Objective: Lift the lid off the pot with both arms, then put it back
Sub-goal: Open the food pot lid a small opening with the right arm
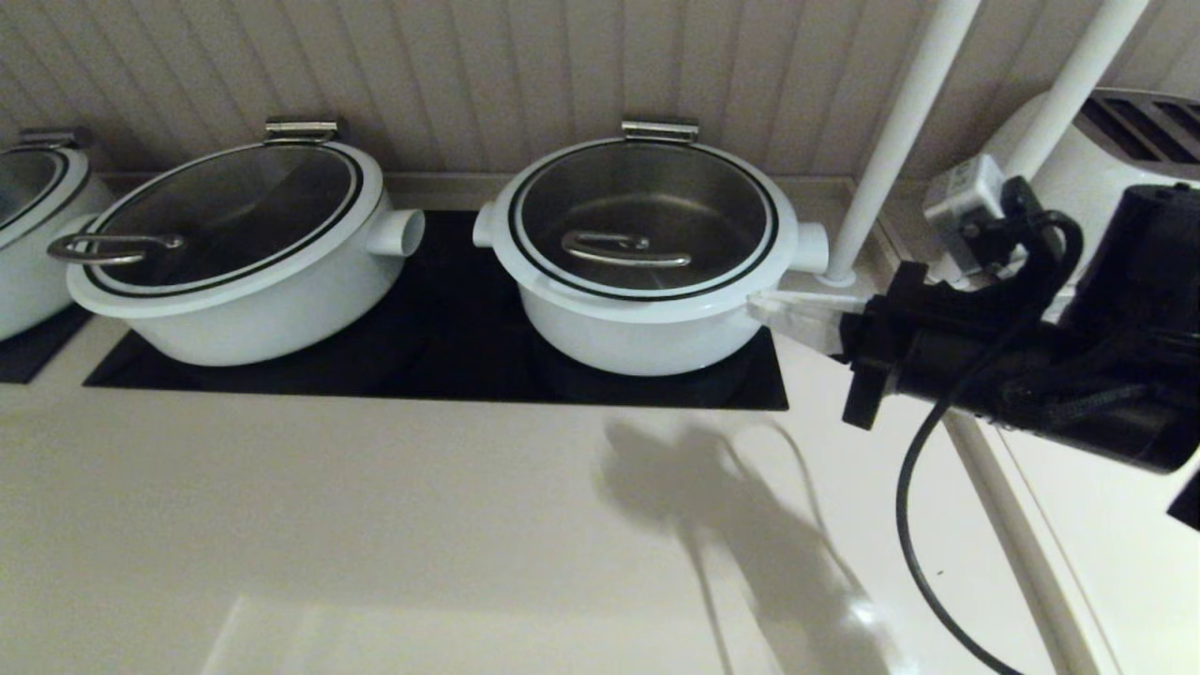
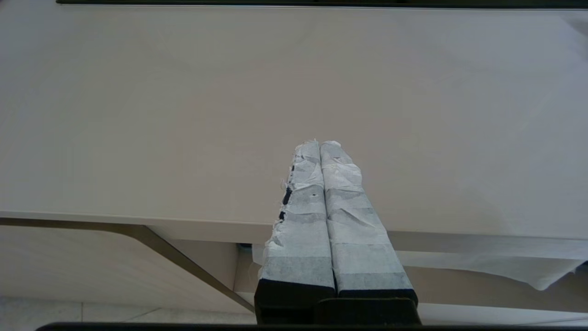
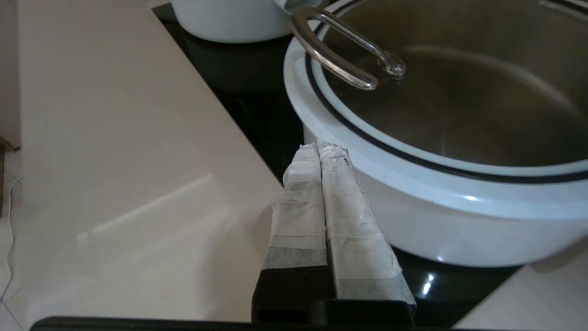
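Resting on the pot, the lid sits at about one o'clock on the black cooktop. Right gripper, at three o'clock of the pot, has its taped fingers pressed together, empty, tips just beside the lid's white rim. Left gripper, fingers likewise closed and empty, hangs over the pale counter.

The pot sat right of centre in the head view, on the right end of the black cooktop: deep, round, white, with a stubby cylinder handle on each side. The lid was seated flat on it, clear glass showing the shiny steel inside, broad white rim, thin black ring, steel loop handle in the middle, and a steel hinge at the back edge.
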